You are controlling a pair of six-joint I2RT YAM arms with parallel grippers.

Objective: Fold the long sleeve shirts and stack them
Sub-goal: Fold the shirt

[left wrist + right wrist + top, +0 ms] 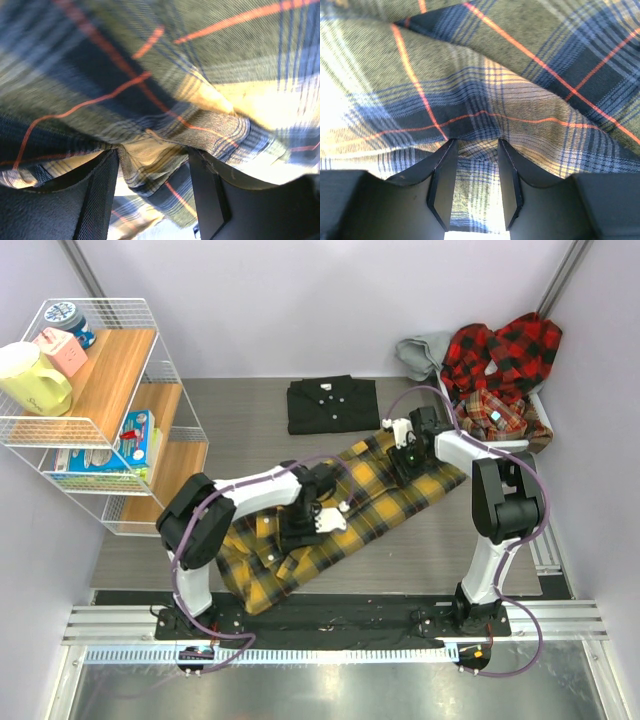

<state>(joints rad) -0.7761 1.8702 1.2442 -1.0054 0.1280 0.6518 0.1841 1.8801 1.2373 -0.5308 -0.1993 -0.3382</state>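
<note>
A yellow-and-black plaid long sleeve shirt [372, 502] lies spread slantwise across the middle of the table. My left gripper [318, 518] is down on its middle. In the left wrist view its fingers [102, 190] stand well apart, with a loose fold of the plaid [150, 75] bunched between them. My right gripper [405, 452] sits low on the shirt's far right part. Its jaws [475, 145] are closer together, and plaid cloth [520, 75] fills the gap from finger to finger. A plain black shirt [333, 405] lies folded behind. Red-and-black plaid shirts [505, 350] are piled at the back right.
A white wire rack with wooden shelves [100, 410] stands at the left, holding a mug, boxes and a tin. A grey garment [425, 348] lies beside the red pile, which rests in a white bin [540, 410]. A metal rail [330, 625] runs along the near edge.
</note>
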